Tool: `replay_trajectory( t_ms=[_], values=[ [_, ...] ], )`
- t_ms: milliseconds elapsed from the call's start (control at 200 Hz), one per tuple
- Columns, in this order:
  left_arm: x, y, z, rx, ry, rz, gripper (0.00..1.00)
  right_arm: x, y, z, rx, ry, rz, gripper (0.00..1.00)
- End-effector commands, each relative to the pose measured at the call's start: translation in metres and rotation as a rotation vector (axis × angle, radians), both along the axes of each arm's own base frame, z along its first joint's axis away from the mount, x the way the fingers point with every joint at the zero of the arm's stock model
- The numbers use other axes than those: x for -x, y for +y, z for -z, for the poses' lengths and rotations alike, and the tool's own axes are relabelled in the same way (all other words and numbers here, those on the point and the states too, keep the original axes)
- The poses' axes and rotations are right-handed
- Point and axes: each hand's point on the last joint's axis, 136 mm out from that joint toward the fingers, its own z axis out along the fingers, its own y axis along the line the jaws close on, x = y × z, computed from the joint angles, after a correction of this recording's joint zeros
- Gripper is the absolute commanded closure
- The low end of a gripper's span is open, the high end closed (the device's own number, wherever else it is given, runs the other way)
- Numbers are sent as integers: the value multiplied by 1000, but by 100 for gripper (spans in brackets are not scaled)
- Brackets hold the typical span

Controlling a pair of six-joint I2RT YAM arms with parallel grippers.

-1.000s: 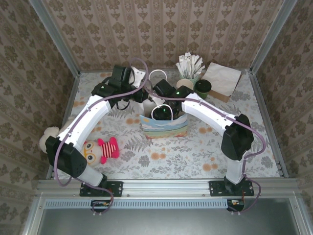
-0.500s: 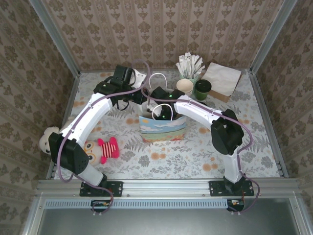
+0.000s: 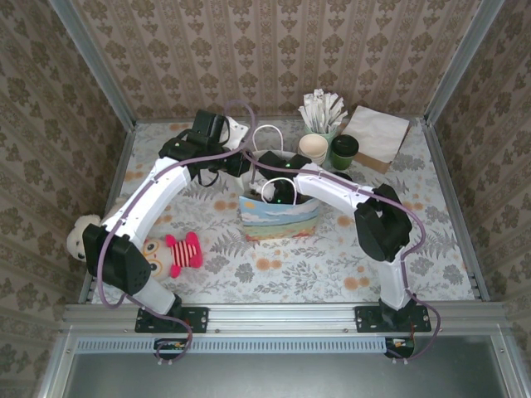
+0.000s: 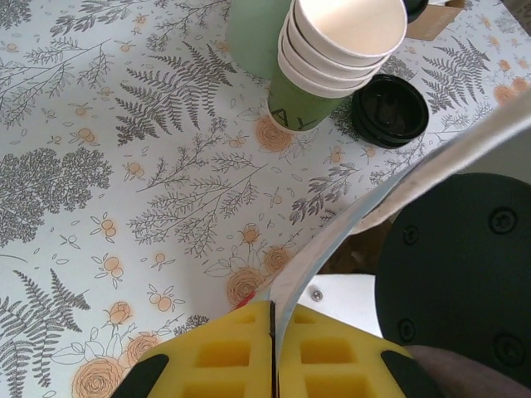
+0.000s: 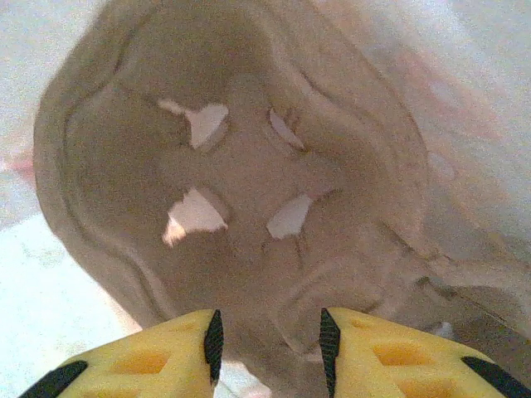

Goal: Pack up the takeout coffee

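I see left claw (image 4: 272,319) pinching rim of landscape-printed paper gift bag (image 3: 278,220); right claw (image 5: 268,327) spread inside | black-lidded dark-green paper cup (image 3: 343,149) outside

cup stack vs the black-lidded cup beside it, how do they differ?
1. The cup stack is lidless with cream insides showing. The lidded cup is capped with a round black lid.
2. The cup stack is several nested cups, while the lidded cup is a single one.
3. In the left wrist view the cup stack looks taller than the lidded cup.

Shared: both are green paper cups, upright on the table, side by side, outside the gift bag.
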Motion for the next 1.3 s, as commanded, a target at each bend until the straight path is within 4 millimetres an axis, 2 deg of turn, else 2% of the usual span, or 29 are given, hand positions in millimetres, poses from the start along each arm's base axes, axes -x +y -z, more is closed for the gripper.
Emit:
replay_trajectory(
  t_ms=[0, 165, 260, 420, 530, 605, 705, 855, 995, 1295],
  values=[
    [0, -8, -27, 58, -67, 44, 92, 24, -8, -12, 4, 41, -71, 61],
    [0, -8, -26, 52, -69, 45, 92, 29, -23, 14, 99, 86, -56, 64],
    [0, -8, -26, 52, -66, 45, 92, 17, -29, 20, 144, 35, 20, 64],
    [2, -10, -22, 65, -54, 49, 92, -3, -9, 3, 29, -48, 116, 61],
    [1, -9, -21, 56, -56, 43, 92, -4, 3, -19, -55, -71, 93, 57],
    [1, -8, -20, 49, -60, 43, 93, -1, -1, -27, -42, -65, 81, 56],
    [0, -7, -19, 43, -63, 40, 93, 2, -12, -27, 10, -46, 117, 56],
    [0, -6, -21, 40, -70, 34, 93, 9, -32, -15, 111, 10, 166, 59],
    [0, -5, -20, 36, -70, 35, 93, 15, -47, 12, 224, 63, 179, 64],
    [1, -9, -16, 48, -54, 39, 93, 1, -45, 45, 271, 49, 205, 66]
  ],
)
